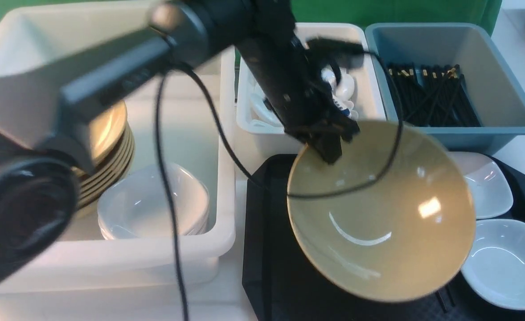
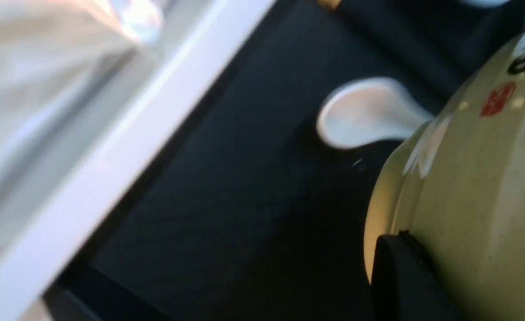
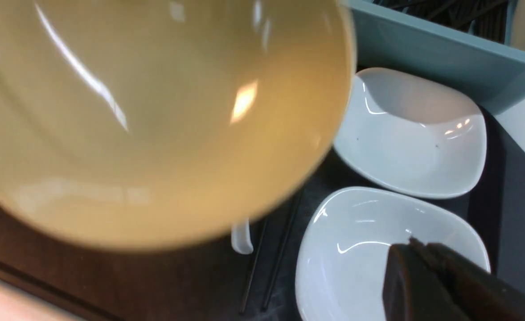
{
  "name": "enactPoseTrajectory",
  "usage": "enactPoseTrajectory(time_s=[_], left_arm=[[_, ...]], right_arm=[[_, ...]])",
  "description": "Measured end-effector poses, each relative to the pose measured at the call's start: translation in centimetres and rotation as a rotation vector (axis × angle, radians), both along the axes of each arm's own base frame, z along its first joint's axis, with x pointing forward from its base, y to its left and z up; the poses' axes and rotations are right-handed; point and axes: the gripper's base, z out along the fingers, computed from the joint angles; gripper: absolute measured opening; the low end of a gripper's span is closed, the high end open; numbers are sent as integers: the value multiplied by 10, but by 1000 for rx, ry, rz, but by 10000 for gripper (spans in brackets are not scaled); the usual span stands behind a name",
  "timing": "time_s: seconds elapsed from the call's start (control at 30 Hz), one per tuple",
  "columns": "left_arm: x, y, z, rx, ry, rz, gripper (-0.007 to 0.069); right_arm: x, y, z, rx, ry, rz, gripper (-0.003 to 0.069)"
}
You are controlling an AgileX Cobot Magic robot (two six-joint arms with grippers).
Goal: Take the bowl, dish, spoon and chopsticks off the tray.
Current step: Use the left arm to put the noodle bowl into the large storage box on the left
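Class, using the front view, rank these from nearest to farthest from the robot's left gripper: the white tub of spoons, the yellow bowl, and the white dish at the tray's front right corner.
1. The bowl: the left gripper grips its far rim.
2. The white tub of spoons: just behind the gripper.
3. The front white dish: at the near right of the tray, well away.

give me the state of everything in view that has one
bowl: tilted, raised over the tray
left gripper: shut on the bowl's rim
right gripper: shut, empty, outside the front view
spoon: lying on the tray, under the bowl
chopsticks: lying flat on the tray
near white dish: upright, empty
far white dish: upright, empty
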Motion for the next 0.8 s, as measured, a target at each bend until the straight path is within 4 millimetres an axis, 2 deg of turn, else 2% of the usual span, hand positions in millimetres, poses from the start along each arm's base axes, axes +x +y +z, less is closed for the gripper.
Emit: enactPoseTrajectory(time_s=[0.1, 0.17, 0.2, 0.23, 0.27, 0.33, 0.37, 0.4, 0.43, 0.47, 0.5, 0.57, 0.67, 0.7, 0.8], left_arm=[[-3, 27, 40, -68, -75, 28, 4], [-6, 54, 70, -100, -137, 73, 4], [-7, 73, 86, -108, -175, 110, 4], [-11, 103, 109, -112, -229, 184, 4], [-12, 118, 117, -106, -254, 224, 4], [-21, 174, 145, -84, -329, 393, 4], [-22, 180, 147, -80, -335, 410, 4], [-27, 206, 154, -65, -359, 497, 4], [-37, 242, 158, -38, -375, 611, 4], [-40, 252, 158, -29, -376, 643, 4], [-56, 293, 153, 4, -367, 784, 4], [-67, 325, 143, 10, -344, 906, 4], [-77, 375, 113, -64, -283, 1132, 4], [-77, 377, 111, -69, -279, 1142, 4], [-71, 397, 80, -117, -203, 1226, 4]], right_arm=[[0, 0, 0, 0, 0, 0, 67], [0, 0, 0, 0, 0, 0, 67], [0, 0, 0, 0, 0, 0, 67], [0, 0, 0, 0, -2, 0, 68], [0, 0, 0, 0, -3, -1, 69], [1, 0, 1, 2, -12, -2, 70], [1, 0, 1, 2, -14, -2, 71], [1, 0, 1, 3, -21, -4, 72], [2, 0, -1, 4, -26, -6, 74], [2, 0, -2, 4, -25, -7, 76], [2, 0, -5, 11, -22, -13, 77], [3, 0, -6, 30, -24, -27, 78], [3, -1, -7, 43, -31, -37, 78], [3, -1, -7, 45, -31, -38, 78], [3, -1, -7, 47, -32, -39, 79]])
